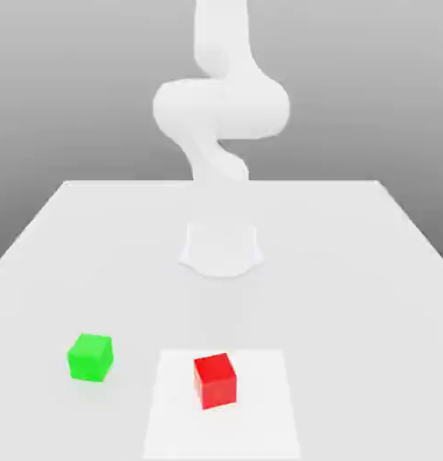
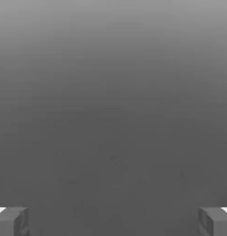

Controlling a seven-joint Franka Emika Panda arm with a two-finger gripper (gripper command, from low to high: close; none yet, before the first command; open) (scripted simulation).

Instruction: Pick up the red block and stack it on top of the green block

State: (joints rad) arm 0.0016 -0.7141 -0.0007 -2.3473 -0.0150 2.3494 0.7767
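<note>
Since the red block (image 1: 215, 382) sits on the white patch (image 1: 158, 450) and not on the green block (image 1: 89, 358), the job looks to be at its very start, with the reach for red to do first. Both blocks are at the near end of the table (image 1: 342, 270). In the exterior view, red is near the middle, turned a bit, and green is over to the exterior view's left, just a little more far, well apart from red. The gripper (image 2: 113, 222) is wide, with nothing in it. Next, I think, it must go over red, point down, turn to match red's flat sides, drop low and squeeze. Then it can lift red and take it to the exterior view's left, right above green. The arm (image 1: 222, 108) stands up tall from its base (image 1: 221, 250), far back in the middle, with a big bend in it. The hand view looks at plain gray, so I guess the hand points out, not down at the blocks.
</note>
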